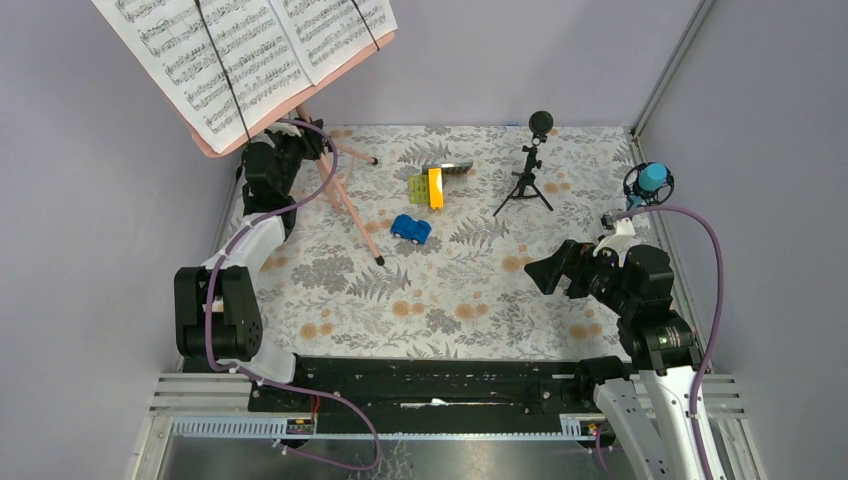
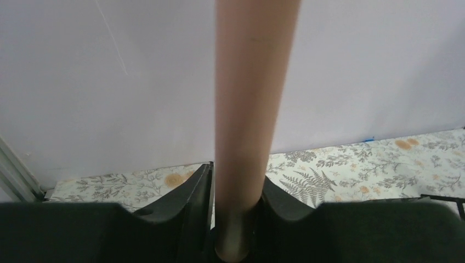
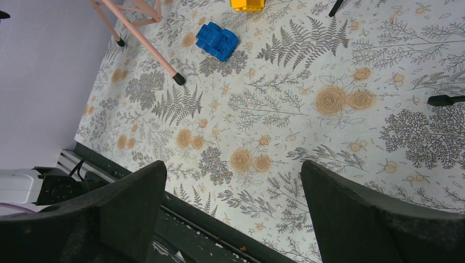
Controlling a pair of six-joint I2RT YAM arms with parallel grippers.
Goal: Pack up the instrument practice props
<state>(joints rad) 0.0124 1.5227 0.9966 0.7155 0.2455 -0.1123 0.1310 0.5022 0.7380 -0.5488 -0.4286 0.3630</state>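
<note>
The pink music stand stands on its tripod legs at the back left, with white sheet-music pages on its desk. My left gripper is at its pole below the desk. In the left wrist view the pink pole runs up between the fingers, and the left gripper is closing on it. The black mic stands on its small tripod at the back centre. The blue mic is at the right edge. My right gripper hovers open over the mat, holding nothing.
A small blue toy car and a yellow-green block lie mid-table between the stand and the black mic. One stand leg reaches toward the car. Walls close the left, back and right; a black rail lines the near edge.
</note>
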